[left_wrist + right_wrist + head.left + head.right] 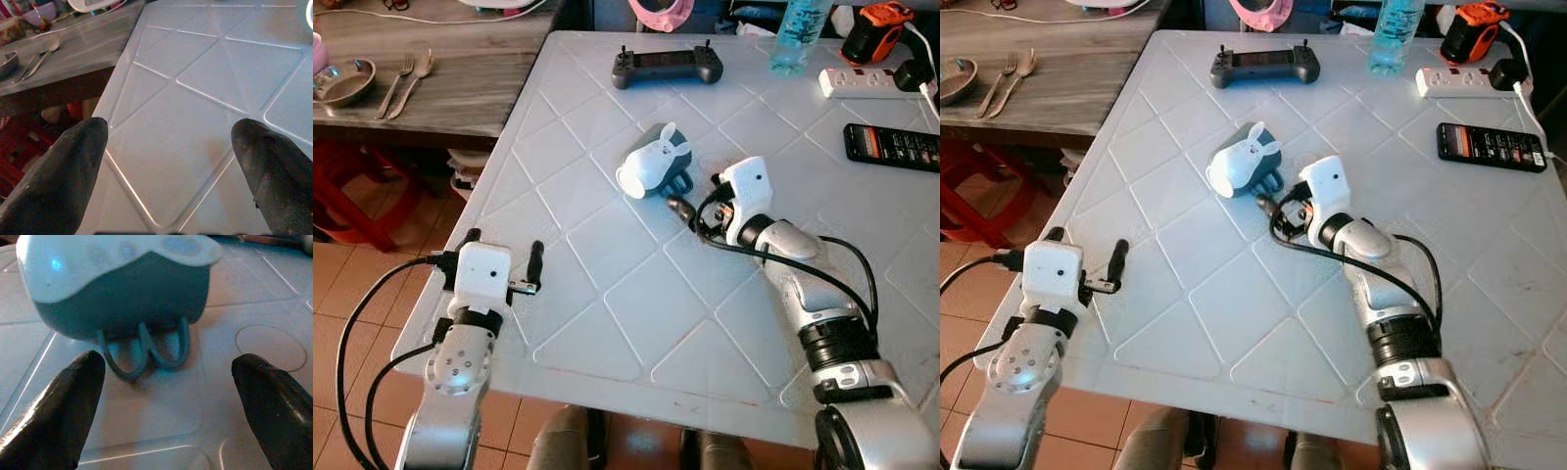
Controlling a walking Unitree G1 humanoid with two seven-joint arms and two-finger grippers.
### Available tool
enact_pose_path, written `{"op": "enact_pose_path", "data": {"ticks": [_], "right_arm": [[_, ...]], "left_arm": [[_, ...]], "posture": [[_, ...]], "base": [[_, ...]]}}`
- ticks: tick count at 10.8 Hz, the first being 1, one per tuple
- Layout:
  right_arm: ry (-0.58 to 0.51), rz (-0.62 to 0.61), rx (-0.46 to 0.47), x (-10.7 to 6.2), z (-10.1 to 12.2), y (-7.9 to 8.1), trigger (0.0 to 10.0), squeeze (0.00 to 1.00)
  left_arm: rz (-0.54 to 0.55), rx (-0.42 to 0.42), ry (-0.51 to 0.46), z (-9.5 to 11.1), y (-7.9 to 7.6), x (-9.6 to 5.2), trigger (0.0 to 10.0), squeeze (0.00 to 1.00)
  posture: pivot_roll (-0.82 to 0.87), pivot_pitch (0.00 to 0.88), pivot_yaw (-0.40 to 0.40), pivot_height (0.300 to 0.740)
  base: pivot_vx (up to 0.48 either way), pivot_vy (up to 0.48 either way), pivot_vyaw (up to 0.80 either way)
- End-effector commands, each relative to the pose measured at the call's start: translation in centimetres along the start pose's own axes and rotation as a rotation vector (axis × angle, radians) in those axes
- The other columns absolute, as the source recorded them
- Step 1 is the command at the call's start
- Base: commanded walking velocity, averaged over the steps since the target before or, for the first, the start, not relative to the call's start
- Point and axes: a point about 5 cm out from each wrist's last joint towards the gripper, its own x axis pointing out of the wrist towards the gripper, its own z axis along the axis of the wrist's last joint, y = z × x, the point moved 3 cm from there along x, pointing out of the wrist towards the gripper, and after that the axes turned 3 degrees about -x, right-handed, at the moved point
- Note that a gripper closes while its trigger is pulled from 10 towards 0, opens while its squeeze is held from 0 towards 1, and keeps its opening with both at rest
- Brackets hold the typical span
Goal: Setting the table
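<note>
Your left claw [505, 262] hovers released at the white counter [607, 323] edge; your right claw [166, 406], spread, faces the tipped teal-and-white rabbit mug [651, 163]; next, close on its looped handle.

At the top edge of the frame, the water bottle [800, 34] loses its upper part and a pink object [662, 12] shows just its lower rim. The orange device [875, 29] in the upper right corner is too small to identify. The bowl [342, 82] is cropped at the left edge.
</note>
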Motion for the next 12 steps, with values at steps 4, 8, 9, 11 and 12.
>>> {"op": "enact_pose_path", "data": {"ticks": [4,8,9,11,12], "right_arm": [[-0.005,0.024,-0.141,0.4,0.7,-1.2,4.8,0.0],[-0.088,0.241,-0.3,1.1,2.3,1.8,10.0,0.0],[-0.086,0.25,-0.293,1.2,2.3,1.8,10.0,0.0],[-0.05,0.294,-0.31,1.4,2.0,1.9,10.0,0.0],[-0.031,0.294,-0.322,1.5,1.7,1.8,10.0,0.0]], "left_arm": [[0.003,0.011,0.02,-0.2,0.1,-0.4,10.0,0.0],[0.001,0.011,0.029,-0.2,0.0,-0.6,10.0,0.0],[-0.002,0.009,0.03,-0.2,-0.1,-0.6,10.0,0.0],[-0.005,0.005,0.031,-0.2,-0.2,-0.7,10.0,0.0],[-0.003,0.003,0.031,-0.2,-0.2,-0.7,10.0,0.0]], "posture": [[0.14,0.216,0.097,0.74],[0.15,0.226,0.098,0.74],[0.14,0.227,0.099,0.74],[0.14,0.231,0.093,0.74],[0.15,0.232,0.09,0.74]], "base": [[0.0,0.0,0.0],[0.0,0.0,0.0],[0.0,0.0,0.0],[0.0,0.0,0.0],[0.0,0.0,0.0]]}}
